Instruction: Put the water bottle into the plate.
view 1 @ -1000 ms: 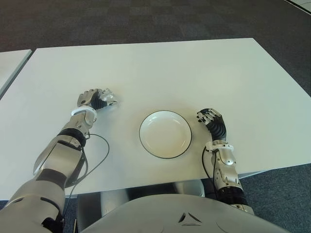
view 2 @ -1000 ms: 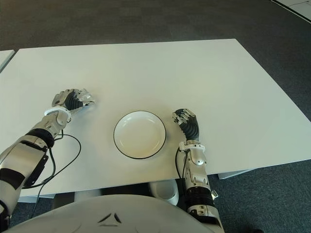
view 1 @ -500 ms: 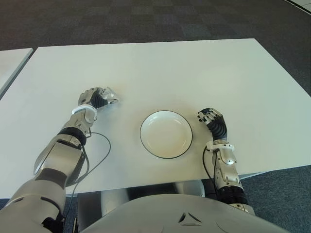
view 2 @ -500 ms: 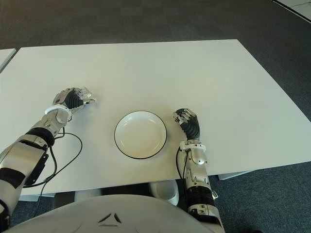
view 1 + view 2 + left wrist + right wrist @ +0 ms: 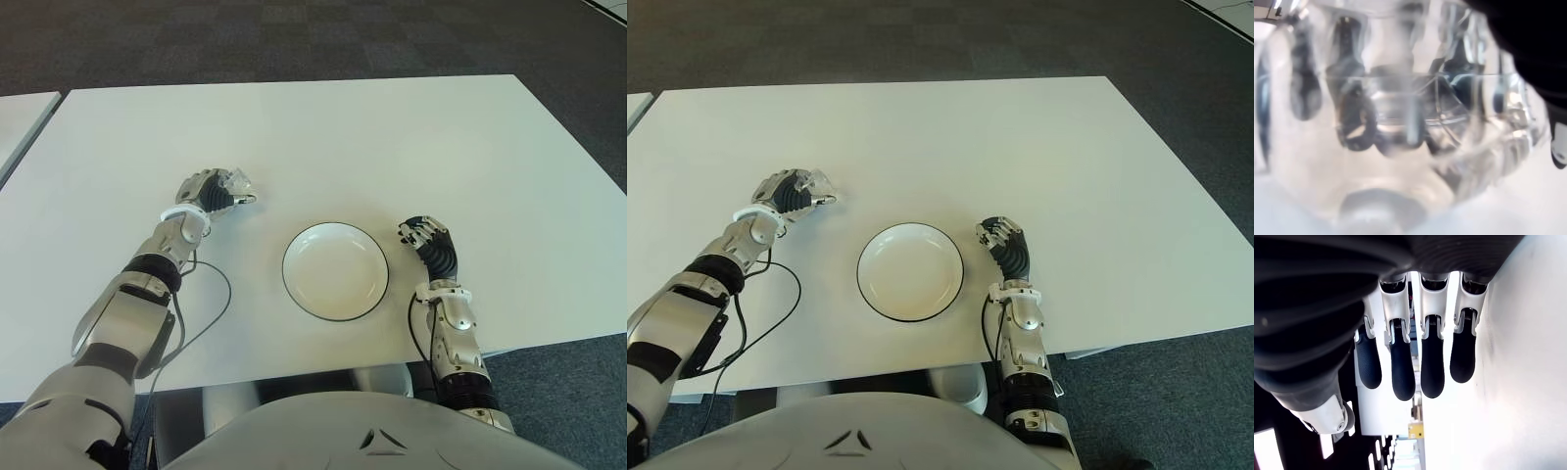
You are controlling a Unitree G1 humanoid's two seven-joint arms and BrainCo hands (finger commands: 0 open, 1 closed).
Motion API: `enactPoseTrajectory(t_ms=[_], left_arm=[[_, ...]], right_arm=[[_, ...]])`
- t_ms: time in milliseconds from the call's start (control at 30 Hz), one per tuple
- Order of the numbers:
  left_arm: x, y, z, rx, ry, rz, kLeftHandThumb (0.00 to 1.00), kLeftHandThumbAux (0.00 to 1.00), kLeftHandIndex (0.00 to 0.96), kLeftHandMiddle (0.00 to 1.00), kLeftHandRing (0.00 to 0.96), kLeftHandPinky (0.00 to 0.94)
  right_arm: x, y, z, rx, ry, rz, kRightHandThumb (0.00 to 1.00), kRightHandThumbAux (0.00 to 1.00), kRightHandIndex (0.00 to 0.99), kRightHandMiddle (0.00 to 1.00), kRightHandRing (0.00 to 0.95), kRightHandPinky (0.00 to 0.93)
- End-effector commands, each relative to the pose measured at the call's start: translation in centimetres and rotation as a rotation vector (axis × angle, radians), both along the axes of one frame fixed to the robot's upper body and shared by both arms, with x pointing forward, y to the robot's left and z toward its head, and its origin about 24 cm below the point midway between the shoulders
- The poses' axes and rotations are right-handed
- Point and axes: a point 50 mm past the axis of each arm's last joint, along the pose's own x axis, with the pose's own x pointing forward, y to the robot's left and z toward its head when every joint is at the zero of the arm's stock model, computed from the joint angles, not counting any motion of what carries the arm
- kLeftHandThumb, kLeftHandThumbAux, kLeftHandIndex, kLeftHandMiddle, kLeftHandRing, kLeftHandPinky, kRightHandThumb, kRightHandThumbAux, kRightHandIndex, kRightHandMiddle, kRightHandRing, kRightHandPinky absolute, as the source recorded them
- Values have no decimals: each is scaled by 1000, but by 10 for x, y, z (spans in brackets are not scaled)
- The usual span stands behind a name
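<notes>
The plate (image 5: 335,270) is used as the landmark. It is white with a dark rim, it holds nothing, and it is seen near the front edge of the white table (image 5: 392,147).

Just to the right of the plate, the right hand (image 5: 427,241) is seen. In its own wrist view its fingers (image 5: 1432,367) are seen hanging loosely side by side, a little bent, and nothing is held in them. Whether the hand touches the table cannot be told.

To the left of the plate and a little farther back, the left hand (image 5: 213,192) is seen. Its fingers are curled around the water bottle (image 5: 235,183), so the bottle is held in the left hand and is well apart from the plate. Only a small clear part of the bottle is seen past the fingers in the eye views. In the left wrist view the clear ribbed plastic (image 5: 1400,127) fills almost everything, and its top and bottom cannot be made out. Whether the bottle is lifted off the table cannot be told.

A strip of bare table is seen between the left hand and the plate. Behind the plate, a wide bare stretch of table reaches to the far edge. Past that edge, dark carpet (image 5: 294,39) is seen. A black cable (image 5: 201,313) lies on the table left of the plate, beside the left arm.
</notes>
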Motion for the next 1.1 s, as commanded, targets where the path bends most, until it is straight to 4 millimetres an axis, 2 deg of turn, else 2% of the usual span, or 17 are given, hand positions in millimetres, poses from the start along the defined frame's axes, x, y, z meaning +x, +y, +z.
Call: enactPoseTrajectory(t_ms=[33,100,400,800,867,1033,1100], left_arm=[[8,-8,29,36,-121,-80,852,670,395,536,867,807],[8,-15,41,46,-165,-113,852,670,395,535,865,807],[-5,-41,62,37,-249,-210,851,671,394,534,859,805],[-23,-80,82,51,-331,-371,852,669,397,539,840,663],[-26,-86,82,44,-338,-395,853,669,398,540,838,667],[-39,-108,82,25,-371,-487,852,669,397,542,848,794],[-41,-111,81,25,-375,-501,852,669,397,543,852,814]], right_arm=[[-10,1,-17,14,96,-4,711,725,429,490,480,488],[-10,1,-17,16,94,-1,711,725,429,490,479,487],[-10,2,-17,30,95,4,711,726,429,491,479,499],[-10,3,-17,40,88,0,711,725,429,491,480,506],[-10,3,-17,42,87,2,711,725,429,491,481,507],[-10,3,-17,46,84,6,711,725,429,491,479,500],[-10,3,-17,45,84,6,711,725,429,490,478,496]])
